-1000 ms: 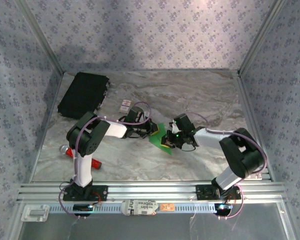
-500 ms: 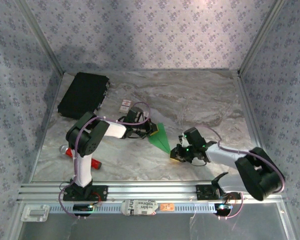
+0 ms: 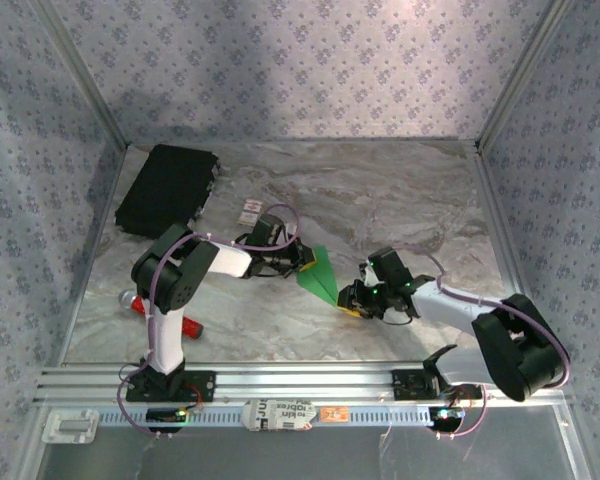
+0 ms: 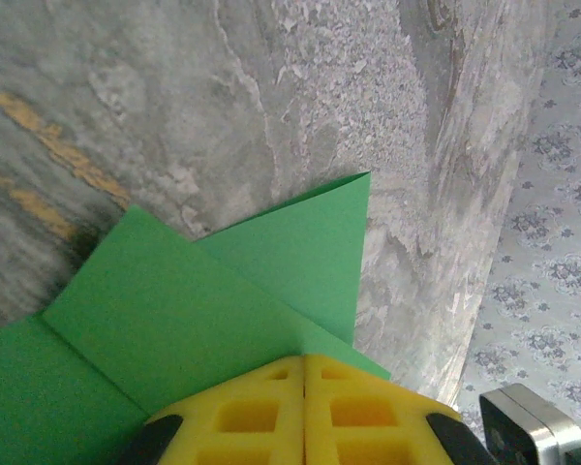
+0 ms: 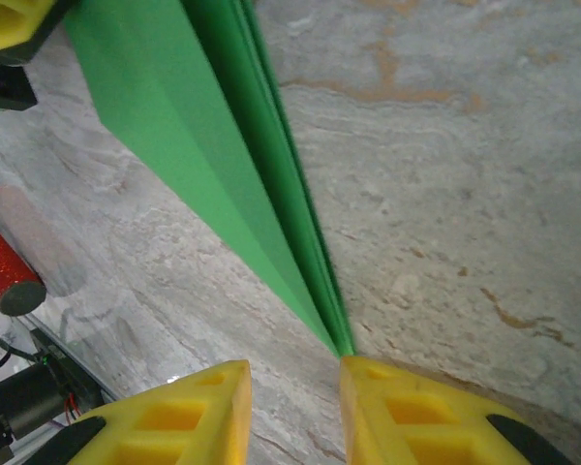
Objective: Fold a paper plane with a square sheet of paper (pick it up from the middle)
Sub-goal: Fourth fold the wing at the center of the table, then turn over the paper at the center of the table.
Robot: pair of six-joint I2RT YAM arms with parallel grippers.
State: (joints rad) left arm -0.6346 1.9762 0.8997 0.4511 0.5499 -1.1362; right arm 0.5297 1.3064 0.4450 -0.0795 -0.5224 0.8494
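plane (image 3: 320,274) tip sits right at my right gripper's (image 5: 295,378) parted jaws
left gripper (image 4: 303,373) clamped on plane's wide end; right arm stretched low toward the tip

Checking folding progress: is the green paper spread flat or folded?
Folded. The green paper is a slim pointed dart: stacked layers converge to a tip in the right wrist view, flaps overlap in the left wrist view.

A robotics lab booth: aluminium frame rails (image 3: 300,378), marble-print tabletop (image 3: 400,190), panel walls (image 3: 300,70) (papered in a floral print).
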